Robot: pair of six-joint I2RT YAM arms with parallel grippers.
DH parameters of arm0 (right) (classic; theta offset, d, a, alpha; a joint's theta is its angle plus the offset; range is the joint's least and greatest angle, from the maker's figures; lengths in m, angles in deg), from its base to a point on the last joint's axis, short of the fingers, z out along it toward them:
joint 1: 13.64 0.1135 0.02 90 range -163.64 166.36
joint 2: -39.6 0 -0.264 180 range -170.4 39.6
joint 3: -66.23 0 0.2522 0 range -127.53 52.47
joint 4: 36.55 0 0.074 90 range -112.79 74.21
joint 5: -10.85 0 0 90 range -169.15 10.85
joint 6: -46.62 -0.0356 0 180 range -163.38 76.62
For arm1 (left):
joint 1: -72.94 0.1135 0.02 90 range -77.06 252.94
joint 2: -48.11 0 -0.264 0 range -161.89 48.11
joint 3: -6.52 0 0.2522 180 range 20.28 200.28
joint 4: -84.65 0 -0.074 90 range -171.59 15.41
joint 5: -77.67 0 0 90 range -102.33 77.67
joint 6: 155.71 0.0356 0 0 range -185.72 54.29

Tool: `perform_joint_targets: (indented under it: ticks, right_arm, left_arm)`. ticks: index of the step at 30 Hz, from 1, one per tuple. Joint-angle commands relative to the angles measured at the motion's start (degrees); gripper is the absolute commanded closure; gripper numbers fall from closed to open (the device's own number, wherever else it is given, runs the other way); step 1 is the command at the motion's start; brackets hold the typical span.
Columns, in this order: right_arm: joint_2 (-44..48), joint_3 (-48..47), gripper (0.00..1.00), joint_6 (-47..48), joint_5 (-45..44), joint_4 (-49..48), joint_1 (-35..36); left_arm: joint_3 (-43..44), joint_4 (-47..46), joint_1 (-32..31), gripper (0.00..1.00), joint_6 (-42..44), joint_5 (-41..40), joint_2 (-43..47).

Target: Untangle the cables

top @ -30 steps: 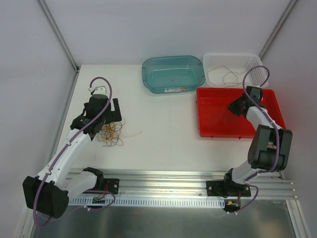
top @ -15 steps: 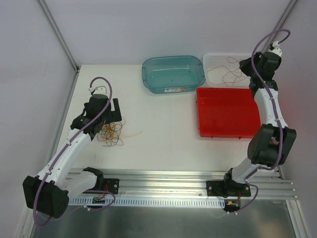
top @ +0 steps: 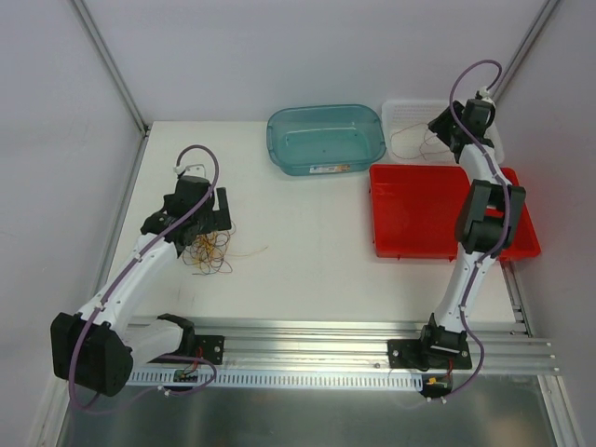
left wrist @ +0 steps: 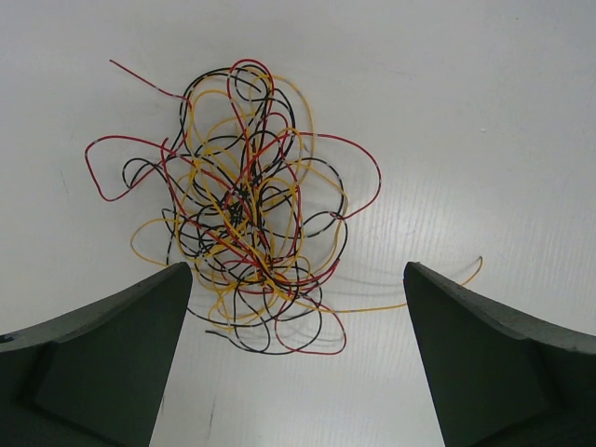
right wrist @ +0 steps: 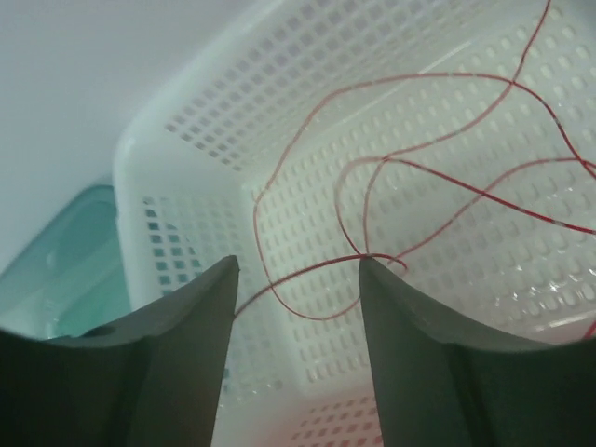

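White tabletop (top: 307,242), walled on three sides by pale panels, carrying the following. Item one: a translucent teal plastic tub (top: 276,140) at the far middle. Item two: a white perforated plastic basket (top: 410,110) just to the right of the tub, in the far right corner. Item three: a shallow red plastic tray (top: 410,223) directly in front of the basket. Item four: a tangle of hair-fine red, yellow and black cables (left wrist: 242,205), lying flat on the bare table at the left side, well apart from all three containers; one yellow strand trails out of the knot to the right. Item five: a loose red wire (right wrist: 484,191), thin and curly, lying in wide loops on the basket floor. Item six: the left gripper (left wrist: 296,272), poised above the tangle with its fingers spread wide; the knot sits between and just ahead of the two fingertips, and neither touches it. Item seven: the right gripper (right wrist: 296,265), reached out over the near rim of the basket, its fingers parted; a loop of the red wire crosses the gap between them, and nothing is pinched that I can see.
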Motion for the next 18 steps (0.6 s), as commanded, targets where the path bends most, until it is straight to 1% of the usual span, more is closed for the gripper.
perform_joint_targets:
  ticks: [1, 3, 4, 8, 10, 11, 14, 17, 18]
  right_arm:
    - [2.26, -3.73, 0.4, 2.32, 0.18, 0.88, 0.24]
    - [3.76, -1.72, 0.34, 3.64, 0.18, 1.05, 0.24]
    - [5.16, -1.1, 0.28, 4.16, 0.0, 1.31, 0.24]
    - [7.54, -1.18, 0.21, 7.59, -1.31, 6.31, 0.24]
    - [8.33, -1.18, 0.17, 8.91, -1.4, 7.29, 0.24]
    - [9.29, -1.09, 0.17, 9.18, -1.49, 8.69, 0.24]
    - [11.84, 1.97, 0.16, 9.7, -1.05, 8.18, 0.42]
    - [16.67, 6.8, 0.16, 10.76, -0.79, 8.35, 1.03]
    - [19.56, 8.21, 0.16, 10.67, -0.44, 8.26, 1.3]
  left_arm:
    - [-0.01, -0.05, 0.74, 0.01, 0.6, 0.16, -0.25]
    - [-0.01, -0.04, 0.74, 0.01, 0.6, 0.43, -0.17]
    - [0.17, -0.13, 0.74, 0.01, 0.51, 0.52, -0.08]
    - [-0.01, -0.04, 0.74, 0.01, 0.43, 0.69, 0.01]
    - [-0.01, -0.04, 0.74, 0.01, 0.34, 0.87, 0.1]
    - [-0.01, -0.04, 0.82, 0.01, 0.34, 0.87, 0.1]
    - [-0.01, -0.04, 0.74, 0.01, 0.34, 0.69, 0.18]
    - [-0.01, 0.13, 0.74, 0.01, 0.34, 0.34, 0.27]
    - [-0.01, 0.13, 0.82, 0.01, 0.25, 0.34, 0.27]
